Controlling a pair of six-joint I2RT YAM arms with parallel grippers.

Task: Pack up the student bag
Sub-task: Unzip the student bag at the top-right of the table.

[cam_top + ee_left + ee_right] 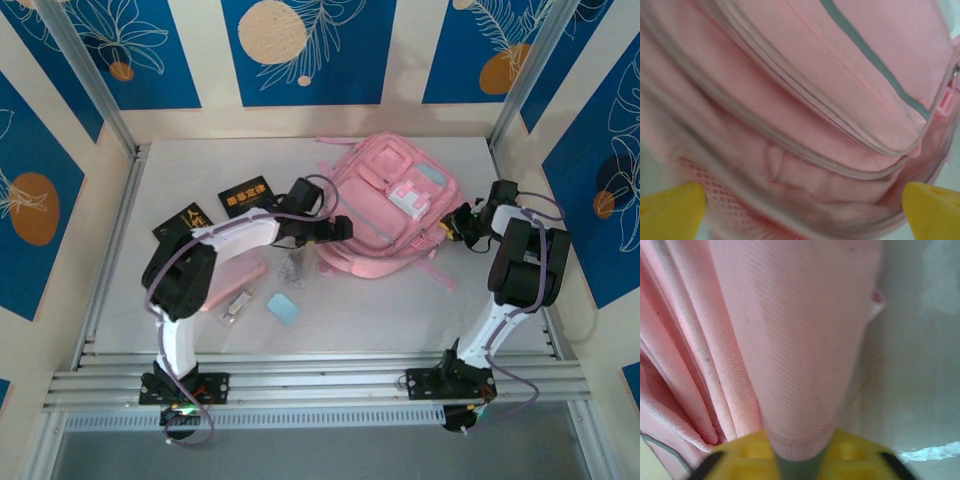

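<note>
Your left gripper [338,228] stands spread wide. In its wrist view the yellow fingertips [670,212] sit far apart at the two lower corners with nothing pinched between them. Straight ahead of it, very close, is the student bag [395,205], a large soft pink fabric backpack with front pockets, a pale blue-and-white patch and grey-blue trim. The bag lies on the pale counter [400,320] between your two grippers. You cannot tell whether the left fingertips touch the cloth.

Your right gripper [458,225] is at the bag's opposite side, pressed together on a fold of its pink fabric. In the right wrist view the fold runs down into the gap between the yellow fingers [745,452] and is clamped there.

Just near-side of the left gripper lies a small bunch of metal bits [293,265]. Farther back along that arm, a flat pink oblong pencil case [240,275] lies partly under the forearm. A pale blue rectangular piece [284,308] and a small silvery item [237,305] lie beside its near edge. To the left of the left gripper, two black cards with gold print [247,197] rest flat on the counter.
</note>
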